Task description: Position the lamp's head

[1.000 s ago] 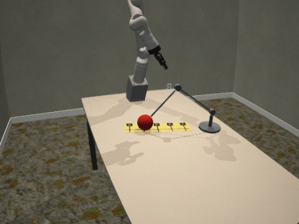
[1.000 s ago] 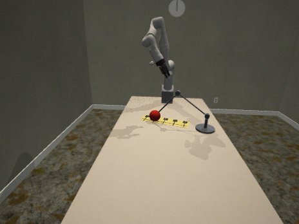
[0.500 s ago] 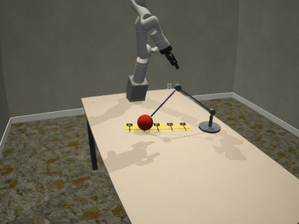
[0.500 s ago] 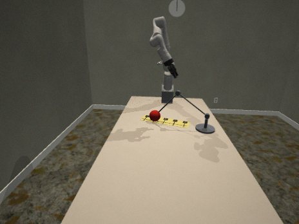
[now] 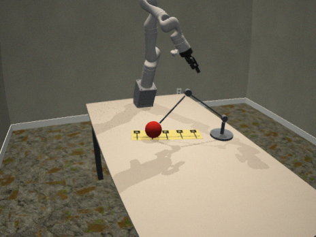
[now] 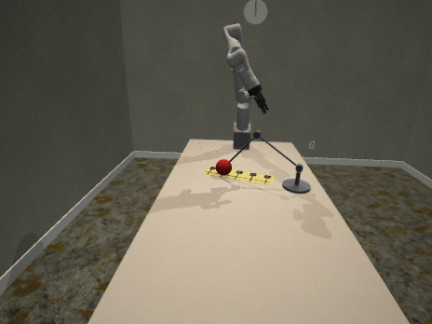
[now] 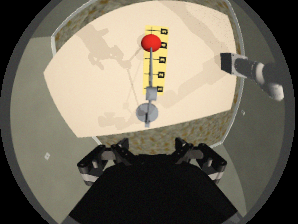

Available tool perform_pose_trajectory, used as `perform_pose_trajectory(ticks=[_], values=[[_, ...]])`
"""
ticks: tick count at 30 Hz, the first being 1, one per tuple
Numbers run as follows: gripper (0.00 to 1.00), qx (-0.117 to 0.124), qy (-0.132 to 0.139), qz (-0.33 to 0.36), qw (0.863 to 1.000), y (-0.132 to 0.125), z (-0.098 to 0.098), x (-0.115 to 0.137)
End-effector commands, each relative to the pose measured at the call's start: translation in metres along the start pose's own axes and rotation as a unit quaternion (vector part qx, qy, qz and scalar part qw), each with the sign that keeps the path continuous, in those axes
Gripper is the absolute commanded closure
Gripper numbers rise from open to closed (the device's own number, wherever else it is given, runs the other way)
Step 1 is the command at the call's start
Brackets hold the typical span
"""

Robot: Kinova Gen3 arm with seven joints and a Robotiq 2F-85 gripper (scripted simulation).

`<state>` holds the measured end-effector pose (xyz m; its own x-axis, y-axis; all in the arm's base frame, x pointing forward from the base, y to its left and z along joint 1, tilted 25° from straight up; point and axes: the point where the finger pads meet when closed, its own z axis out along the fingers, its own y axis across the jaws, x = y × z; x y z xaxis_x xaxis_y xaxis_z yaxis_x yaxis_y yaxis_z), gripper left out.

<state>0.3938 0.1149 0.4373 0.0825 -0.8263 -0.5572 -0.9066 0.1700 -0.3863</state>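
Claw (image 5: pixel 195 65) (image 6: pixel 263 103) (image 7: pixel 151 143) released, nothing in it, up above lamp's elbow joint (image 5: pixel 188 92) (image 6: pixel 257 134) (image 7: pixel 151 93), well apart. Red head (image 5: pixel 153 129) (image 6: pixel 223 167) (image 7: pixel 151 43) lower than elbow, over yellow strip (image 5: pixel 174 137) (image 6: pixel 246 180) (image 7: pixel 147 80), at 2nd mark from strip's far end, counting away from elbow. Lamp base (image 5: pixel 221 135) (image 6: pixel 296 186) (image 7: pixel 142 113) on bench (image 5: pixel 191 191) (image 6: pixel 233 261) (image 7: pixel 70 75), below elbow, opp. side from head.

Swung the arm (image 5: pixel 169 24) (image 6: pixel 239 60) and the gripper (image 5: pixel 197 70) (image 6: pixel 264 110) (image 7: pixel 151 143) sideways over the last second, toward the lamp base's (image 5: pixel 221 135) (image 6: pixel 296 187) (image 7: pixel 145 113) side; shifted the arm's shadow (image 5: pixel 146 168) (image 6: pixel 186 201) (image 7: pixel 102 46) across the tabletop (image 5: pixel 204 191) (image 6: pixel 233 265) (image 7: pixel 192 110) too.
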Motion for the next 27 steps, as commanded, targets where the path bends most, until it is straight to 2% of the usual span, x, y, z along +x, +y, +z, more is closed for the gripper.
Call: perform_pose_trajectory(ticks=[1, 4, 19, 21, 27], values=[[0.00, -0.003, 0.002, -0.004, 1.000, -0.0006, 0.0085, -0.0112], [0.00, -0.002, 0.002, -0.004, 1.000, -0.0010, 0.0108, -0.0154], [0.00, 0.012, 0.140, 0.016, 0.990, -0.0010, 0.0075, -0.0143], [0.00, 0.012, 0.140, 0.016, 0.990, -0.0010, 0.0075, -0.0143], [0.00, 0.016, 0.193, 0.023, 0.981, -0.0006, 0.0070, -0.0143]])
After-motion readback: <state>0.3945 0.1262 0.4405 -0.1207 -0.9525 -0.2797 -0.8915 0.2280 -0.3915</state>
